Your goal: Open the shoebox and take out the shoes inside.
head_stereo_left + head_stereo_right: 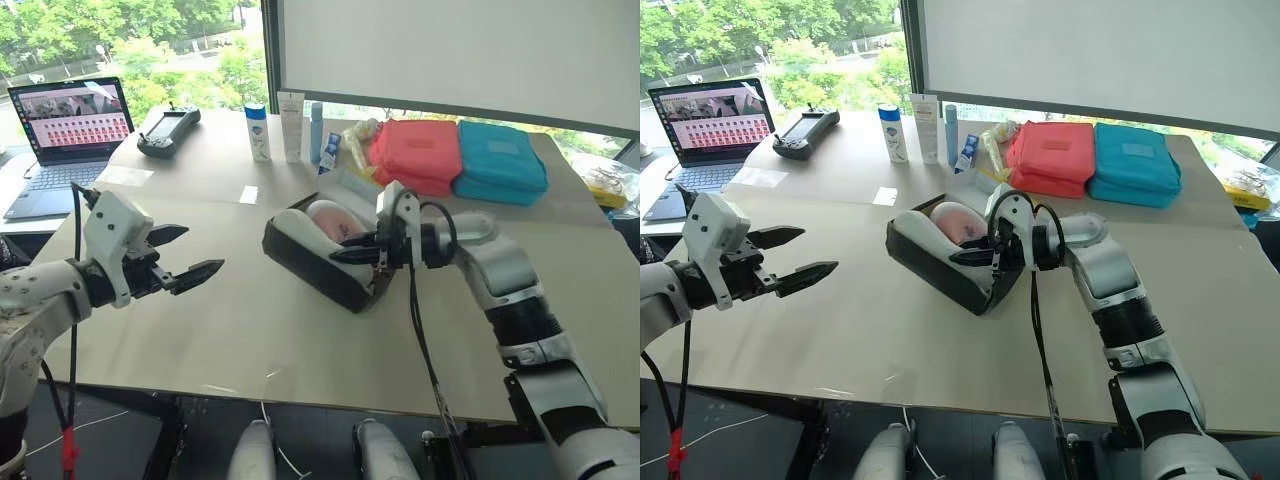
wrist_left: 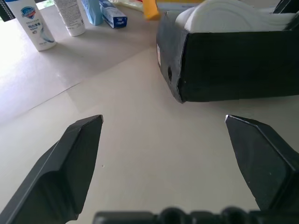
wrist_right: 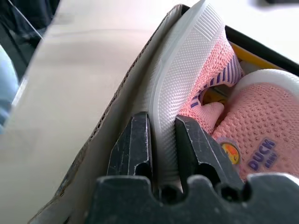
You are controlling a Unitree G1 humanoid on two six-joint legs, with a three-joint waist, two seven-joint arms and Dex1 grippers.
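Note:
The shoebox, black-sided with a white interior, lies open in the middle of the table. Two pink knit shoes are inside. One shoe stands on its side against the box wall, and my right gripper is shut on its white sole. One finger sits between the sole and the cardboard. The other shoe lies beside it, marked "DUCK". From the head views the right gripper reaches into the box from the right. My left gripper hovers open over the table, left of the box, holding nothing.
A pink pouch and a teal pouch lie behind the box. Bottles and a tube stand at the back. A controller and a laptop sit at the far left.

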